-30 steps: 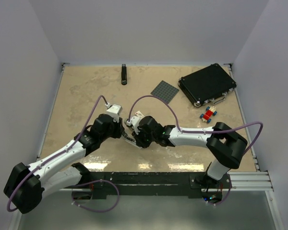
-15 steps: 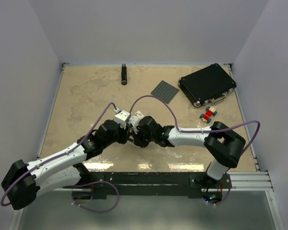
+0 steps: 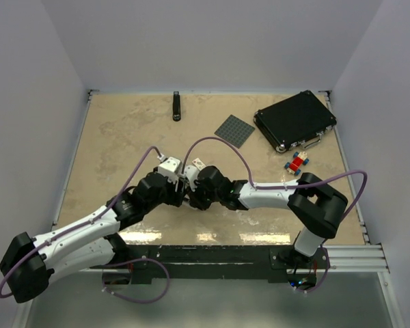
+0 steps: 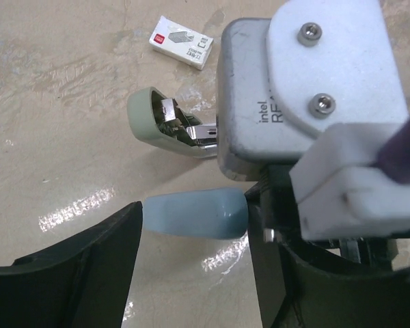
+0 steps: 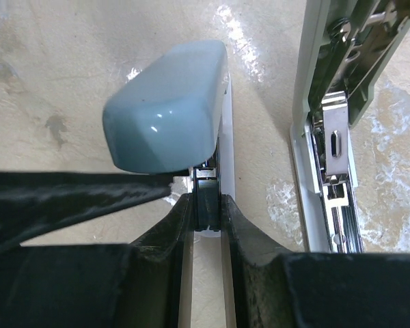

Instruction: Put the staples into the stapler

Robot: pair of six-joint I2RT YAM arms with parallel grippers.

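The stapler lies opened out on the tabletop. A separate grey-green stapler (image 4: 157,127), silvery metal inside, sits beside the pale blue one (image 4: 195,213). My left gripper (image 4: 195,236) is open, its black fingers (image 4: 89,273) standing on either side of the pale blue part's ends. My right gripper (image 5: 206,201) is shut on the stapler's narrow rail just below the blue part (image 5: 167,106); the grey-green stapler (image 5: 335,102) lies to its right. The staples' white box (image 4: 182,42) rests on the table beyond. In the top view both grippers (image 3: 187,188) meet mid-table and hide the staplers.
A slim black stapler (image 3: 177,106) lies at the back. A dark grey baseplate (image 3: 234,130) and a black case (image 3: 295,120) sit at the back right. Red-and-blue toy bricks (image 3: 298,162) are behind the right arm. The right wrist's camera housing (image 4: 260,102) looms close over the stapler.
My left arm has moved slightly to the right, and its jaws have widened. The right gripper has kept its place and its grip.
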